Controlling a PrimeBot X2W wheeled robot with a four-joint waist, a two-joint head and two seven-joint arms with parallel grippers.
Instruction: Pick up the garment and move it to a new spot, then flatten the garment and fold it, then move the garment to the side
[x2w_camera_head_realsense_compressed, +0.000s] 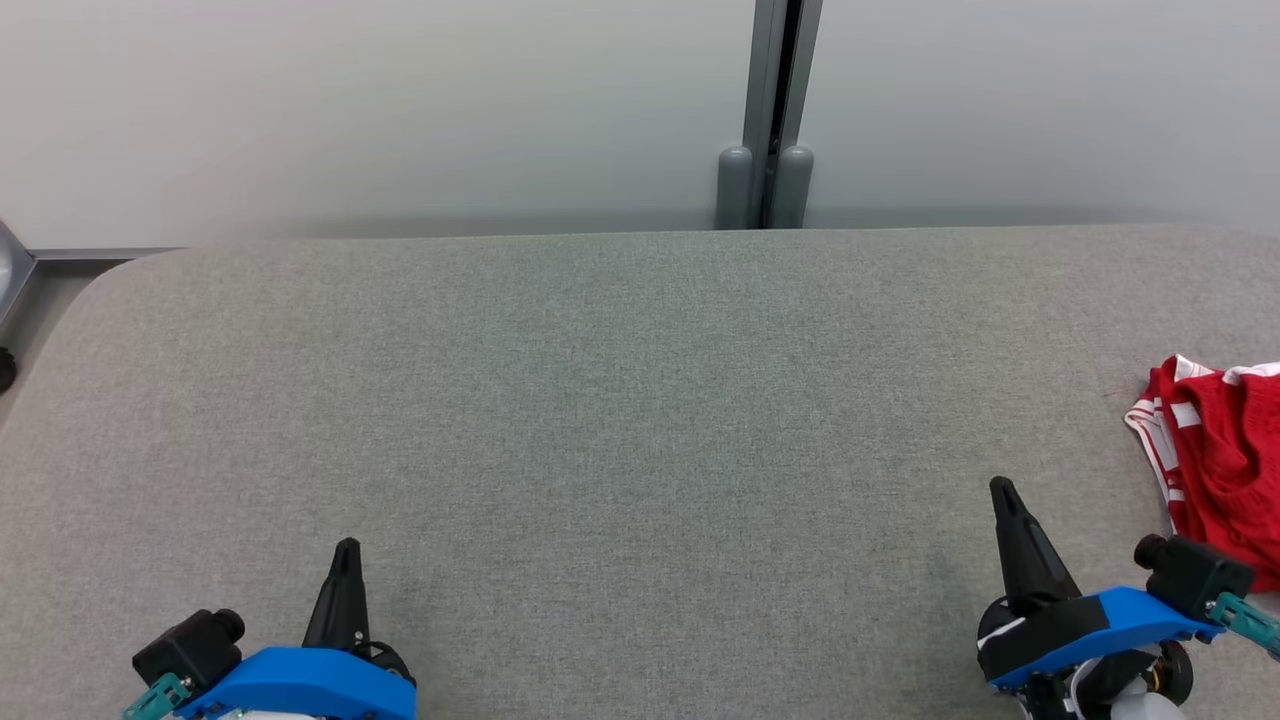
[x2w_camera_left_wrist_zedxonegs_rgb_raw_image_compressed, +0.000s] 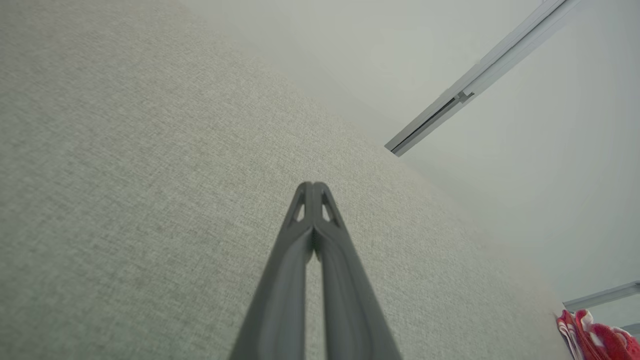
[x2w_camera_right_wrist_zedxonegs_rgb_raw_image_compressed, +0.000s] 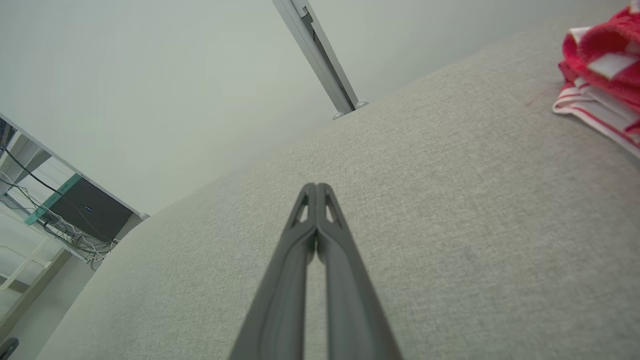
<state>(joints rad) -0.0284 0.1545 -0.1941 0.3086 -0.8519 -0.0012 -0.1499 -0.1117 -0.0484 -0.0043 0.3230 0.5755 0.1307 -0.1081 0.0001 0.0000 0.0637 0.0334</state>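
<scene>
Head view, looking down on a grey fabric table (x2w_camera_head_realsense_compressed: 600, 400) spanning the frame.

At seven o'clock, left gripper (x2w_camera_head_realsense_compressed: 347, 548) on a blue mount (x2w_camera_head_realsense_compressed: 300, 685), dark fingers pressed together into a single point, holding nothing, tip aimed toward twelve.

Just right of twelve o'clock, past the table's far edge, a grey post (x2w_camera_head_realsense_compressed: 768, 120) upright against a pale wall (x2w_camera_head_realsense_compressed: 400, 100).

At five o'clock, right gripper (x2w_camera_head_realsense_compressed: 1000, 490), fingers likewise pressed together, gripping nothing, leaning slightly toward eleven.

At three to four o'clock, garment (x2w_camera_head_realsense_compressed: 1220, 460), red with white stripes (folded in a stack, cut off by the frame edge), lying on the table near the right gripper, apart from its fingers.

Left wrist view: left gripper (x2w_camera_left_wrist_zedxonegs_rgb_raw_image_compressed: 312, 187) rising from six o'clock to centre, tips touching, over grey cloth. Post (x2w_camera_left_wrist_zedxonegs_rgb_raw_image_compressed: 470, 90) slanting at one to two o'clock. Garment (x2w_camera_left_wrist_zedxonegs_rgb_raw_image_compressed: 595, 340) tucked in the corner at four to five o'clock, well apart from the tips.

Right wrist view: at eight o'clock, a dark box (x2w_camera_right_wrist_zedxonegs_rgb_raw_image_compressed: 87, 210) with loose cables (x2w_camera_right_wrist_zedxonegs_rgb_raw_image_compressed: 70, 240), beside the table's end. At centre, right gripper (x2w_camera_right_wrist_zedxonegs_rgb_raw_image_compressed: 316, 187) coming up from six o'clock, tips together, nothing between them. Post (x2w_camera_right_wrist_zedxonegs_rgb_raw_image_compressed: 320, 60) at twelve. Garment (x2w_camera_right_wrist_zedxonegs_rgb_raw_image_compressed: 600, 60) at two o'clock, resting on the table, apart from the tips.
</scene>
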